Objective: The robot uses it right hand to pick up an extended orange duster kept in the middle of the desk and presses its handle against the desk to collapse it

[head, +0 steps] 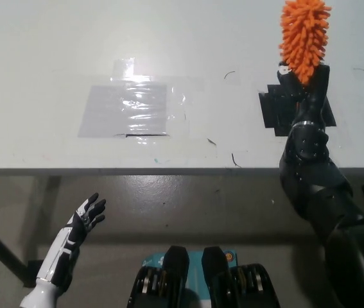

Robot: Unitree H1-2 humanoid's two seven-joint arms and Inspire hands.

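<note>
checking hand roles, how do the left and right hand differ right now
The left hand is white, open and empty, hanging below the desk edge. The right hand is black, raised over the desk and shut on the orange duster, whose head points up. Both are five-fingered.
</note>
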